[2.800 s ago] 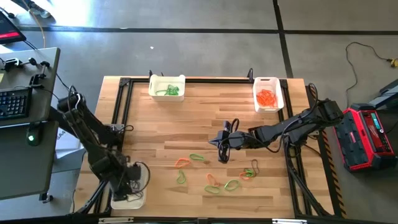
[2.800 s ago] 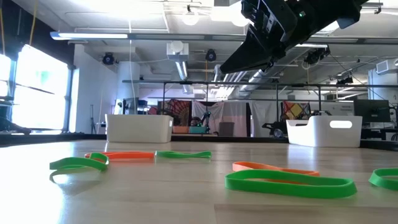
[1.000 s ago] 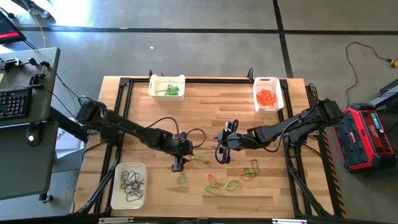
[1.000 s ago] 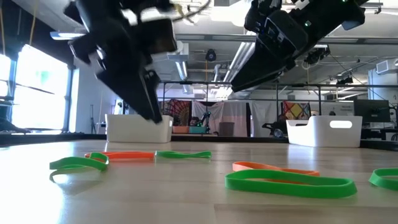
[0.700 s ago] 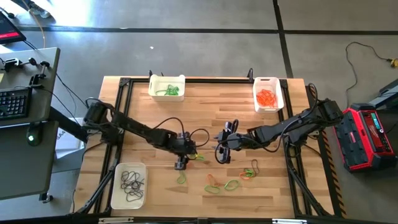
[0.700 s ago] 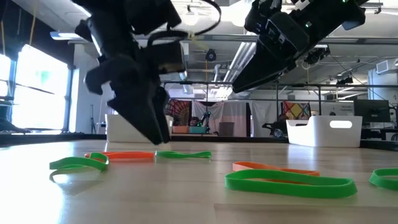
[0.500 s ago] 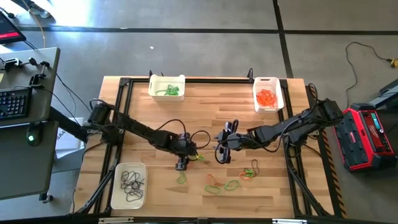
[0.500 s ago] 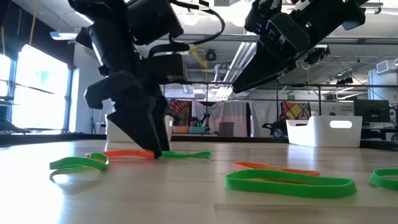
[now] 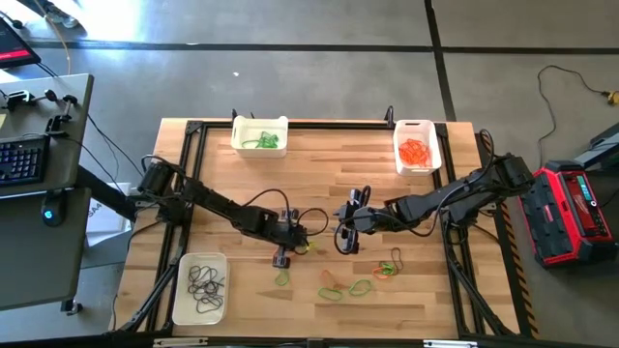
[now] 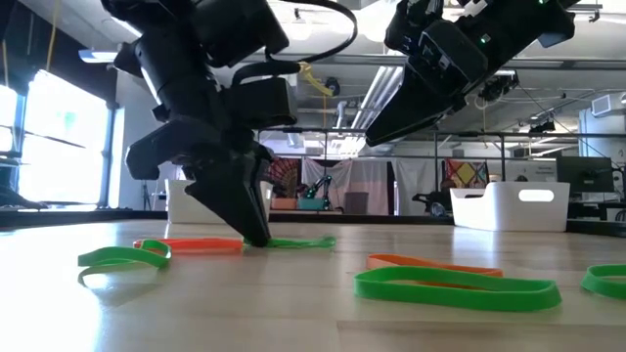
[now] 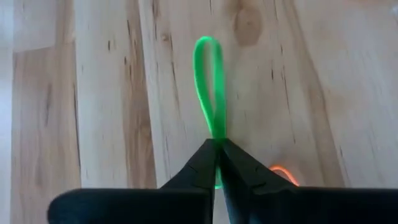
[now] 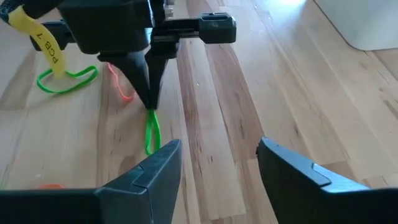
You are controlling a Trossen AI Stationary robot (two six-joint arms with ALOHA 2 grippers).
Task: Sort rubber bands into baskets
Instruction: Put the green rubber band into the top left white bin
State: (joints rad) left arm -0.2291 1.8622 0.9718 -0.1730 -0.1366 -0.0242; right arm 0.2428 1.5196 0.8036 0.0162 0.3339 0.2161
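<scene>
My left gripper [image 9: 298, 242] stands at the table's middle, tips down on the wood, shut on a green rubber band [image 11: 209, 81]. The low view shows this band [image 10: 301, 242] lying flat beside the fingertips. My right gripper [image 9: 345, 237] hovers open just to the right, above the table, touching nothing. Three white baskets are in view: one far left [image 9: 259, 135] with green bands, one far right [image 9: 417, 147] with orange bands, one near left [image 9: 200, 288] with dark bands. My left gripper pinches the green band's end nearest to it [image 11: 217, 133] between its two fingertips, squeezing both strands together. The fingers [image 10: 240, 210] come from above, pointing steeply down. The rest of the loop [image 12: 152, 134] lies flat and slack on the table.
Loose bands lie on the near half of the table: an orange one [image 10: 191, 244] beside the left gripper, a green one [image 9: 281, 278], an orange and green pair [image 9: 331, 283], a green one [image 9: 361, 287] and a small cluster [image 9: 390, 266]. A black frame [image 9: 189, 164] edges the table.
My left gripper has come down onto the table and far across to its middle, landing on the green band's end and shutting on it. The band's held end is squeezed narrow; the rest stays flat.
</scene>
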